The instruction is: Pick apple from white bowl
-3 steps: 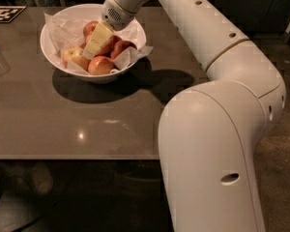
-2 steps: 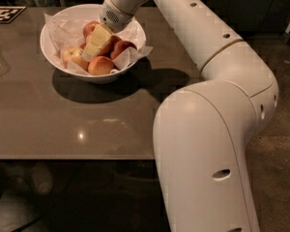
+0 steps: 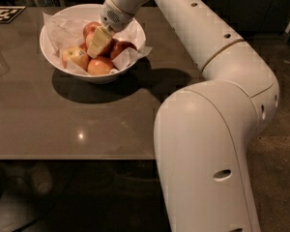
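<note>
Where the white arm (image 3: 208, 57) reaches across the worktop (image 3: 87, 124) from the right, you see 1 gripper (image 3: 94, 50) lowered into the white bowl (image 3: 42, 42), which stands near the middle of the worktop's far edge. Its pale tip points down and to the left, set among the fruit at the middle of the bowl. Whether the gripper is open, closed or holding anything cannot be told from this view.

The apple (image 3: 100, 65), orange-red and evenly coloured, lies inside the bowl against the near wall, just in front of and below the gripper's tip; you cannot tell whether the 2 touch. A paler yellowish apple (image 3: 75, 57) sits just to its left. 1 red apple (image 3: 89, 29) shows behind the gripper, and another red apple (image 3: 123, 47) lies to the right of it. Crumpled white paper (image 3: 58, 30) lines the bowl and juts over the rim on the right side.

At the far left edge of the worktop you see a black-and-white marker tag (image 3: 5, 13), well apart from the bowl. The bowl's shadow (image 3: 106, 91) falls on the worktop toward you and to the right.
</note>
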`<state>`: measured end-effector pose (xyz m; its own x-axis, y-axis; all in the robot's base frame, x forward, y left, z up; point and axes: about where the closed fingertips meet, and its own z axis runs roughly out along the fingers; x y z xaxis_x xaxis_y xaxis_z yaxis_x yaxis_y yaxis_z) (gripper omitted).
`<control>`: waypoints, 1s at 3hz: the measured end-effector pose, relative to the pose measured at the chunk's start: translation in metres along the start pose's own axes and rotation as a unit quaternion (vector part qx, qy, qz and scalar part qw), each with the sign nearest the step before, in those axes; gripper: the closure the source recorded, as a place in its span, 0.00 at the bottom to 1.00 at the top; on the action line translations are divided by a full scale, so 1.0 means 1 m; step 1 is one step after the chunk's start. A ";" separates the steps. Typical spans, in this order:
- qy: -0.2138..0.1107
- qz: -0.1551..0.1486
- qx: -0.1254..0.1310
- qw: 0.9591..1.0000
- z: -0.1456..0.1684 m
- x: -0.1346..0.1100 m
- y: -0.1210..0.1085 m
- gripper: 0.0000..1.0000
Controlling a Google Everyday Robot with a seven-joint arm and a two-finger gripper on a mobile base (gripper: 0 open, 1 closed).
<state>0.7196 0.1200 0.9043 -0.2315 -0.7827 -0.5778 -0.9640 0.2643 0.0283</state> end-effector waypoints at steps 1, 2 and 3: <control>0.000 0.000 0.000 1.000 0.000 0.000 0.000 0.65; 0.000 0.000 0.000 1.000 0.000 0.000 0.000 0.88; 0.000 0.000 0.000 1.000 0.000 0.000 0.000 1.00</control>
<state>0.7196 0.1201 0.9044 -0.2313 -0.7825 -0.5781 -0.9640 0.2643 0.0281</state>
